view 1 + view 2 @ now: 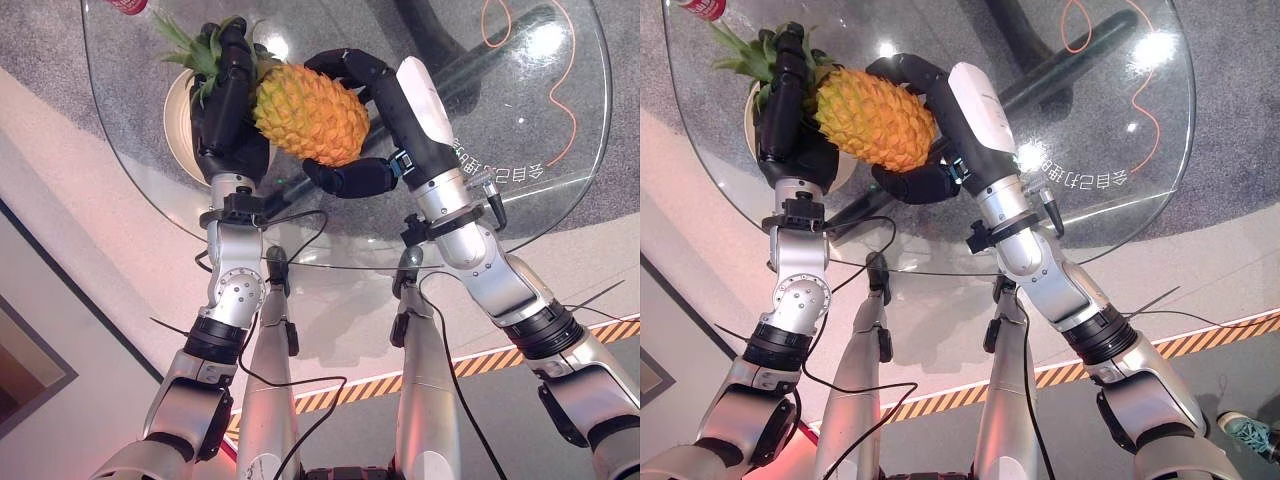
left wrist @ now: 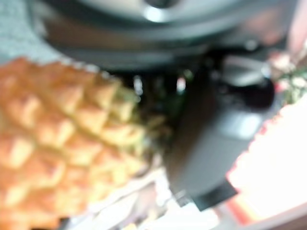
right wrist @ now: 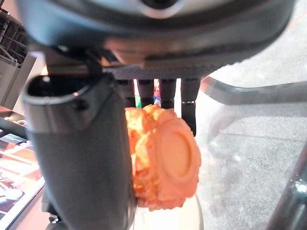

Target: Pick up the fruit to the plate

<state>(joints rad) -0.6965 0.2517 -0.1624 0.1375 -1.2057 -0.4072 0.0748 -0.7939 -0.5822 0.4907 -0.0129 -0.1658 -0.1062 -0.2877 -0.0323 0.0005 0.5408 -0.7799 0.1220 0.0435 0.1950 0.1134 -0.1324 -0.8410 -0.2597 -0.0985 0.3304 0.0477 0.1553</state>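
An orange pineapple (image 1: 310,115) with a green crown hangs above the round glass table (image 1: 560,200), carried between my two hands. My right hand (image 1: 365,75) is shut on its body: fingers curl over the far side and the thumb (image 3: 81,158) hooks beneath, with the fruit's base (image 3: 165,158) facing the wrist. My left hand (image 1: 225,110) is closed, its fingers pressed against the leafy end (image 1: 740,45). A cream plate (image 1: 178,120) lies on the table under the left hand, mostly hidden by it.
A red can (image 1: 705,8) stands at the table's far left rim. An orange cable (image 1: 570,100) and a dark table leg (image 1: 470,60) show through the glass on the right.
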